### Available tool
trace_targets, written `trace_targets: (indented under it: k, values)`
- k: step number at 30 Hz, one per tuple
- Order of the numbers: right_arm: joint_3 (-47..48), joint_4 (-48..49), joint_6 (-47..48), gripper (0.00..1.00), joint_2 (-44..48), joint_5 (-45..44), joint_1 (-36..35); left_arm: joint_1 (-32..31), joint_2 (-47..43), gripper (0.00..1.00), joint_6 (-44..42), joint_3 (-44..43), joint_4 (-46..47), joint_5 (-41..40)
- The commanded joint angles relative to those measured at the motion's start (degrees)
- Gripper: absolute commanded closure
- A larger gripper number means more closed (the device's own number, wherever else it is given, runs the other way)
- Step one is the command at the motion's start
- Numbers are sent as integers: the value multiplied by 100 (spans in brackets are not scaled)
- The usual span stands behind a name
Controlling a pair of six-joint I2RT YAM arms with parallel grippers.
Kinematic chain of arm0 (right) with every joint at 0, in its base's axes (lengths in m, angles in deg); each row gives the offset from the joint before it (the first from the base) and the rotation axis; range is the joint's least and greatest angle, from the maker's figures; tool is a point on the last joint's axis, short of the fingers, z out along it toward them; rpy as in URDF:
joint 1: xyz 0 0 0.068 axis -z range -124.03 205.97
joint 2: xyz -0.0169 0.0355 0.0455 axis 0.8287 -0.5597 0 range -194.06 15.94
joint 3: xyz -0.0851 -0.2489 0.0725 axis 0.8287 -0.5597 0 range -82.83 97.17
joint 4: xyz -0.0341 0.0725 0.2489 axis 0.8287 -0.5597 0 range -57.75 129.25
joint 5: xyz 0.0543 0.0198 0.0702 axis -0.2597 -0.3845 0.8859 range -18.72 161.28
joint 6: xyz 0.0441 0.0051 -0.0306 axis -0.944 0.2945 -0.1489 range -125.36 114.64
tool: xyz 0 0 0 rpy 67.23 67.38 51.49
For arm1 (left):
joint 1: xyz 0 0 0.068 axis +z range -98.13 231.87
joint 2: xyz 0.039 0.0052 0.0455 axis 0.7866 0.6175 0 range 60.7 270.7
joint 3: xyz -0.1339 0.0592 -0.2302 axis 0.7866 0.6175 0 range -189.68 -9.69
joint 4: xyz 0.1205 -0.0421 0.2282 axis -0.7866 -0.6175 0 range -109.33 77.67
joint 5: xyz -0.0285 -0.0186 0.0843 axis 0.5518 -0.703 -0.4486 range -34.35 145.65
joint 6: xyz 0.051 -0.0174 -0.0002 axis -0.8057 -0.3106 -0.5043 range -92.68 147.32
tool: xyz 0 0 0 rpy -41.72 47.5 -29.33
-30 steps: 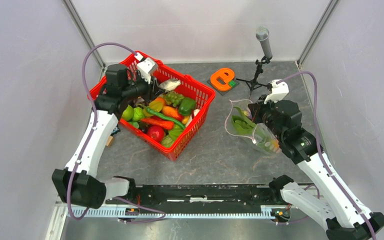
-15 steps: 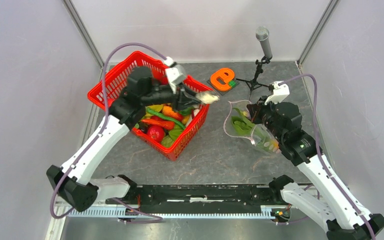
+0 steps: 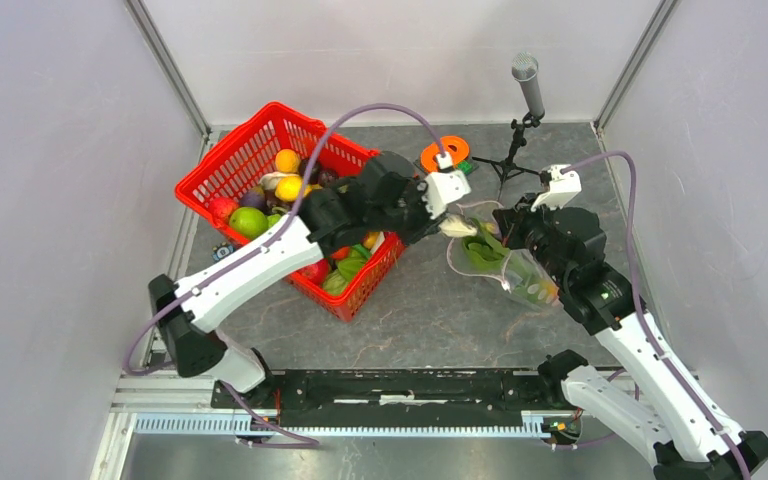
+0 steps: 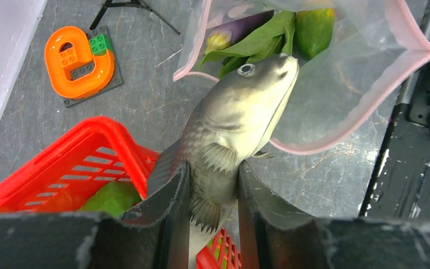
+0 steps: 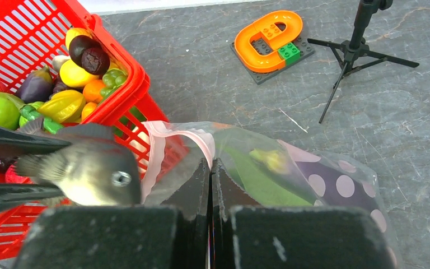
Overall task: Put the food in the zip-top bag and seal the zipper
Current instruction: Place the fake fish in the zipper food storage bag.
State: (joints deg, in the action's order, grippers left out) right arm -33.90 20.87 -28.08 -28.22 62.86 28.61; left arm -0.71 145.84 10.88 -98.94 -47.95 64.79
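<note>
At your far left, the red basket [image 3: 222, 160] sits on the grey table, holding a heap of toy produce [image 3: 260, 205]: a green fruit, yellow and orange pieces, and dark ones. Your left arm reaches across the basket's right side. The left gripper [image 4: 213, 180] is clamped on the middle of a grey toy fish [image 4: 238, 112], one finger on each flank. The fish's head points away from the wrist, and its snout sits right at the bag's mouth, overlapping the near lip. At the back, an orange block loop [image 5: 269, 38] lies on the table, partly hidden by the left wrist in the overhead view.

Next to the right is the zip-top bag [image 3: 520, 275]. It lies right of the basket with its mouth gaping toward the fish. Its pink zipper [image 5: 179, 133] is unsealed and curls around the opening. A leafy green [image 4: 252, 47] and other pieces are already inside. The right gripper [image 5: 211, 167] has its fingers pressed together, pinching the bag's upper rim and holding the mouth up. A microphone [image 3: 527, 82] stands on a tripod behind the bag.
</note>
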Motion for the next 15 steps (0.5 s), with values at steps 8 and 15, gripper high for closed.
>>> trace_targets:
  k: [8,15]
  values:
    - [-156,414,-174,99,195,121,-7,-913,1103,90,-152,-1365,-666,-1776]
    - [-331,519,-247,99,193,163,-9,-1164,1066,90,123,-1308,-369,-2061]
